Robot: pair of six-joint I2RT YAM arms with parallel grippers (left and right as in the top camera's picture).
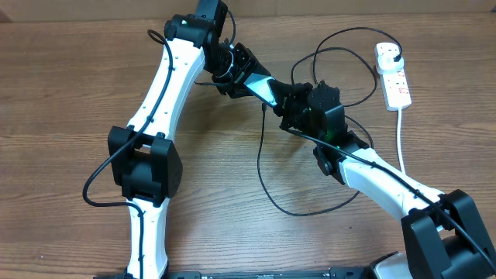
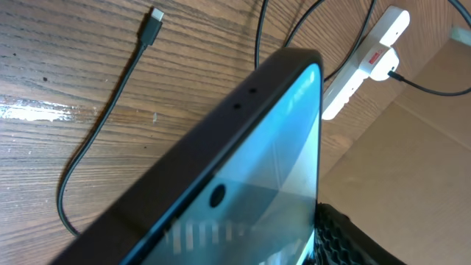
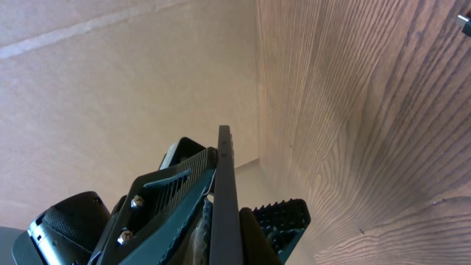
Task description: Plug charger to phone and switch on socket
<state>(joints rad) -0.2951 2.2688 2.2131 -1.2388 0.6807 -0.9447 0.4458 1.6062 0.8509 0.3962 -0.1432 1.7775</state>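
Observation:
The phone (image 1: 264, 90) is held off the table by my right gripper, its light blue screen facing up. My left gripper (image 1: 242, 76) is closing on its far-left end, and the screen fills the left wrist view (image 2: 265, 169). My right gripper (image 1: 292, 101) is shut on its near-right end, with the phone edge-on between the fingers (image 3: 224, 184). The charger cable (image 1: 261, 167) loops over the table. Its connector tip (image 2: 155, 15) lies free on the wood. Its black plug (image 1: 397, 53) sits in the white socket (image 1: 394, 77) at the far right, which also shows in the left wrist view (image 2: 368, 59).
The socket's thick white cord (image 1: 401, 139) runs down the right side toward the right arm's base. Loops of black cable (image 1: 341, 46) lie behind the grippers. A cardboard wall (image 3: 110, 88) stands along the table's far edge.

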